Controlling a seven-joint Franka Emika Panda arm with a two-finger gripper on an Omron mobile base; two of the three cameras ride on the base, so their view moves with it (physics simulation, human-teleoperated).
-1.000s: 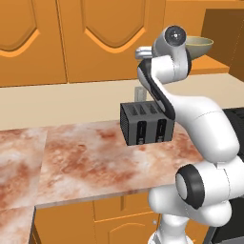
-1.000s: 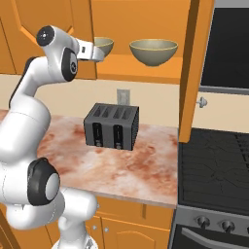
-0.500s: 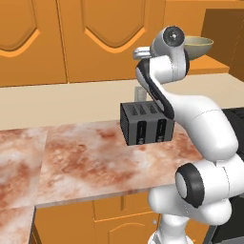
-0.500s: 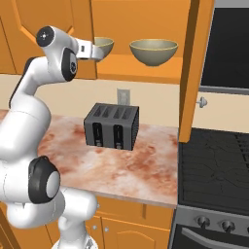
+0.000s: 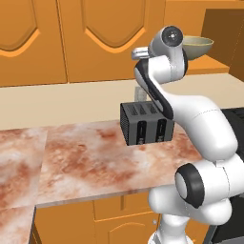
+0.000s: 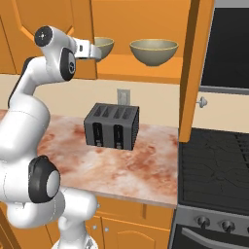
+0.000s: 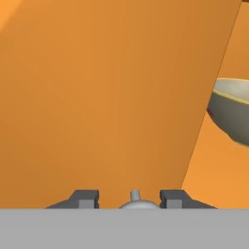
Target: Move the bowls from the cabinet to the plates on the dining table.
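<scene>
Cabinet shelf (image 6: pixel 141 73), 2 bowls (image 6: pixel 153 51), right-side.

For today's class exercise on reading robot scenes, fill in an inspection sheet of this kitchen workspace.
Surface: reddish-brown marbled counter, mostly bare.
Job's things: two olive-grey round bowls, one on the shelf of the orange wooden wall cabinet, one partly behind the arm.
Clutter: black toaster.
End effector: at a cabinet door, fingers either side of a small silver knob, not yet shut on it.
Cables: nothing seen.
Surroundings: black stove, wall outlet.
</scene>
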